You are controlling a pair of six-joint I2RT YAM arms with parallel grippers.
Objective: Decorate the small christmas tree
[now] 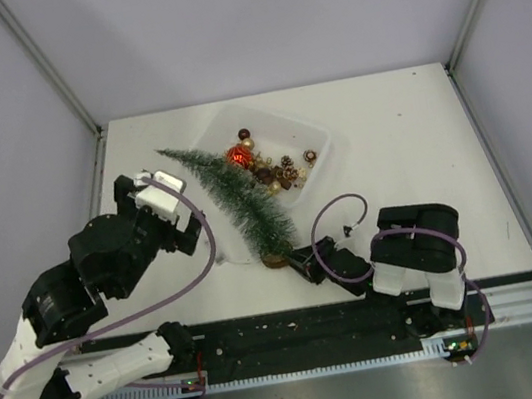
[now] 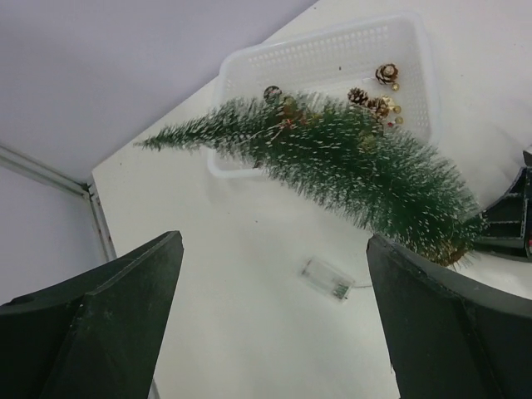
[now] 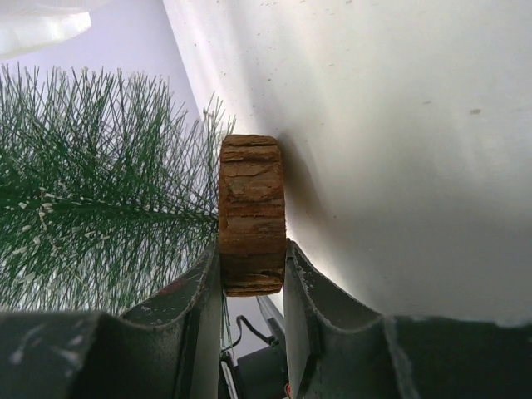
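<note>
1. Nearest, the right gripper [image 3: 253,266] reaches in low from the near edge of the white table [image 1: 411,156]. Its two dark fingers [image 3: 204,291] are closed on the round wooden base [image 3: 251,216] of the small christmas tree [image 1: 241,198], one finger pressed to each flat face. The disc stands on edge.
2. From the right wrist view, frosted green bristles fan out to the left of the base, and the table surface fills the right side. Whether the disc's rim touches the table cannot be told.
3. The tree is tilted, not upright. Its base sits near the front edge of the table, about midway between the two arms. Its trunk slants away and to the left, and the pointed tip ends at the left corner of the white tray [image 1: 322,135].
4. The left gripper [image 2: 274,243] hovers to the left of the tree, apart from it. Its fingers are spread wide and hold nothing.
5. Seen between those fingers, a small clear box [image 2: 327,278] lies on the table, just in front of the tree's lower bristles.
6. Farther back, the tray sits behind the tree's upper half. Inside are loose ornaments: a red bauble [image 1: 237,154], small gold balls and brown pinecones [image 1: 286,164], gathered close to the tree.
</note>
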